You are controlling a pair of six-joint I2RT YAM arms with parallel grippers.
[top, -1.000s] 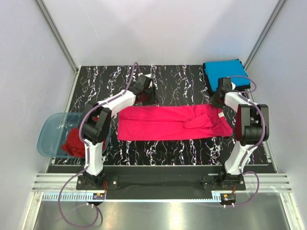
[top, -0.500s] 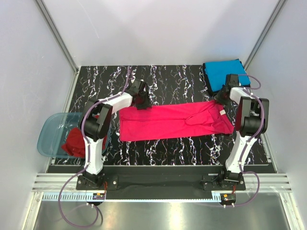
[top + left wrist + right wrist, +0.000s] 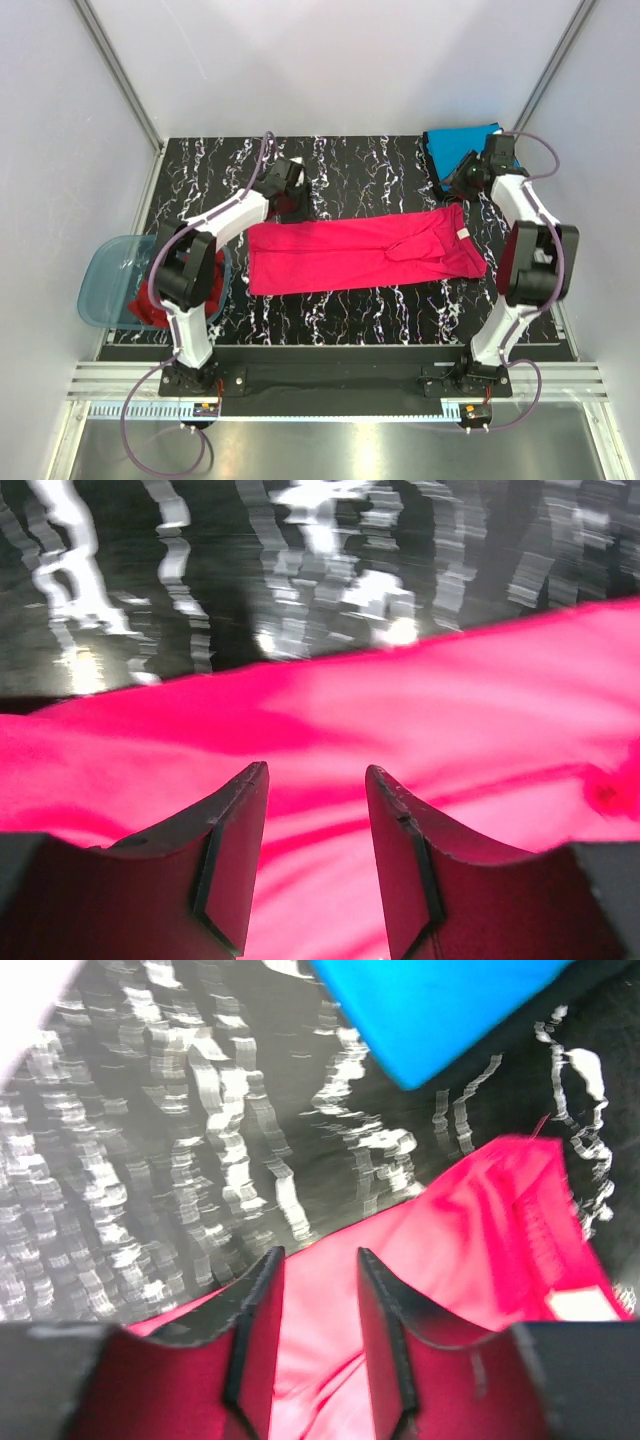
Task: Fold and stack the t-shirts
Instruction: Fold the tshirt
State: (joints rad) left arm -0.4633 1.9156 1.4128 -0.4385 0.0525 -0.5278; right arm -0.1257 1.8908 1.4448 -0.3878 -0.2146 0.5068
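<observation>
Top external view shows the pink shirt (image 3: 360,255) lying long across the middle of the table (image 3: 380,170) and a blue shirt (image 3: 445,148) in the far right corner; left wrist view shows the left gripper (image 3: 318,780) with fingers apart over pink cloth; right wrist view shows the right gripper (image 3: 320,1260) with fingers apart over that shirt's edge.

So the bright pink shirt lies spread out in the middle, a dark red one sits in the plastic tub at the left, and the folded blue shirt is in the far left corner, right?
Not quite. The top external view shows the folded blue shirt in the far right corner. The bright pink shirt does lie spread out in the middle, and the dark red one sits in the plastic tub at the left.
</observation>
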